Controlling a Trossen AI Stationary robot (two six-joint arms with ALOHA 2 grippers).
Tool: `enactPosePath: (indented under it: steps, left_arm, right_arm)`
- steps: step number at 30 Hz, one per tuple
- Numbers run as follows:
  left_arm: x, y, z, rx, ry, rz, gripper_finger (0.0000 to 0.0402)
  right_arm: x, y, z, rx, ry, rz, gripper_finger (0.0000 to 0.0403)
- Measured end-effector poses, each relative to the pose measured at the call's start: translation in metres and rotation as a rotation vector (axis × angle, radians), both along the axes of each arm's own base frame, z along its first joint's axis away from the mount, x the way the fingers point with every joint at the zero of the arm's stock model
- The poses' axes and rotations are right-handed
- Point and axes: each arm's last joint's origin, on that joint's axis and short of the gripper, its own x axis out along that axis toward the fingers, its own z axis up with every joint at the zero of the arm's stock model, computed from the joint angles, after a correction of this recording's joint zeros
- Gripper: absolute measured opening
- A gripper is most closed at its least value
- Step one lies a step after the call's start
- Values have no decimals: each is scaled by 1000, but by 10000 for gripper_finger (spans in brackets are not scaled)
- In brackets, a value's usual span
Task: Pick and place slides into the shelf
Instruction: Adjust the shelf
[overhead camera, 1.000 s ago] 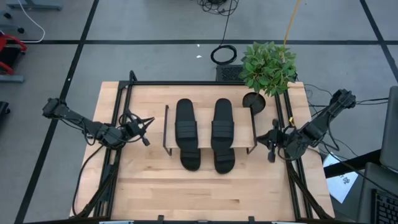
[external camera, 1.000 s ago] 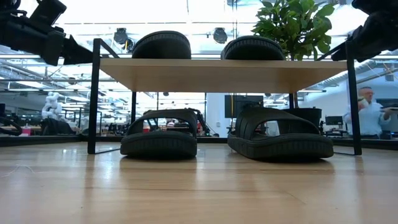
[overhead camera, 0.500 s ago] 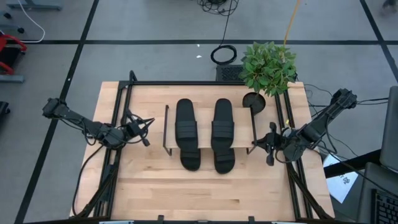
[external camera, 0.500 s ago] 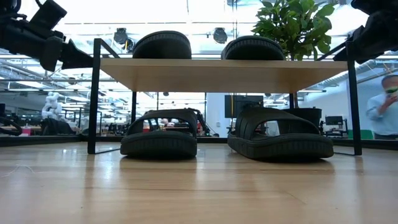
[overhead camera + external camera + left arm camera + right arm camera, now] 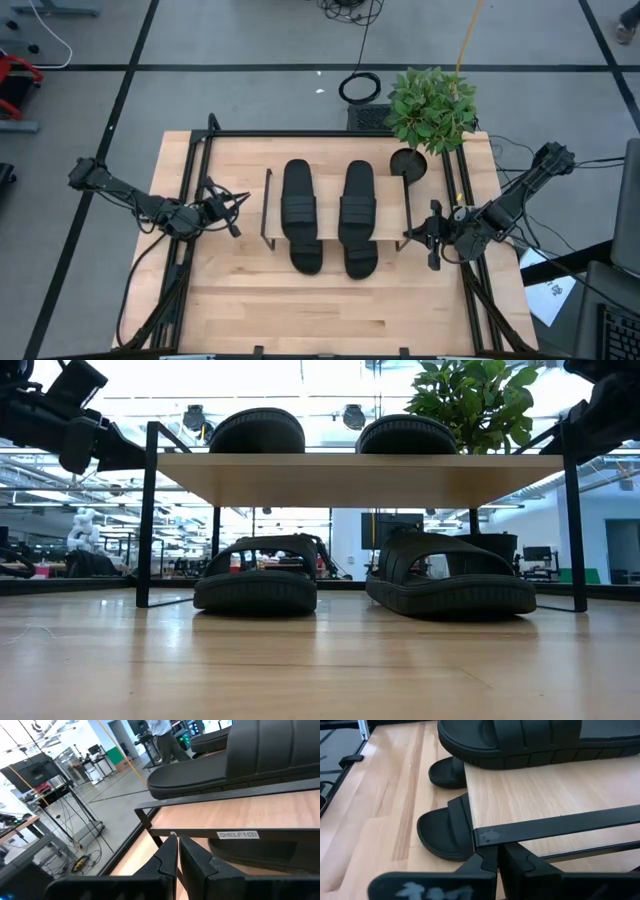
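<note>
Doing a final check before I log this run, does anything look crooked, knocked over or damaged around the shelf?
Nothing stands out. Two slides lie side by side on the shelf, two more sit under it, toes sticking out in front. The plant stands upright.

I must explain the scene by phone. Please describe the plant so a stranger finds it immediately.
Start at the wooden table, then the low shelf holding black slides. Beyond the shelf's right end, at the table's far right corner, stands the plant, the only green, leafy thing.

Grey floor (image 5: 250,95) with black tape lines, potted plant (image 5: 430,108) at the wooden table's (image 5: 330,300) far edge.
</note>
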Motion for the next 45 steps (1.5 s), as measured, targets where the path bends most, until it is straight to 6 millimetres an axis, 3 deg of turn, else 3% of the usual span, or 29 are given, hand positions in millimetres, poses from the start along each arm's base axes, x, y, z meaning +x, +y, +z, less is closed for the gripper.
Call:
enactPosePath:
  steps: [7,13,19,28,45]
  left_arm:
    - [0,0,0,-9,0,-10,26]
    - [2,-6,-3,-78,28,-233,26]
    - [3,-6,-3,-132,10,-248,26]
    - [5,-10,-5,-234,25,-412,26]
    - [16,-17,-8,-250,41,-485,26]
  right_arm:
    - [0,0,0,-11,4,7,0]
    - [0,0,0,-28,7,16,0]
    - [0,0,0,-35,6,12,0]
    - [-1,-2,-1,-59,12,-4,0]
    - [-1,-2,-1,-64,14,-1,0]
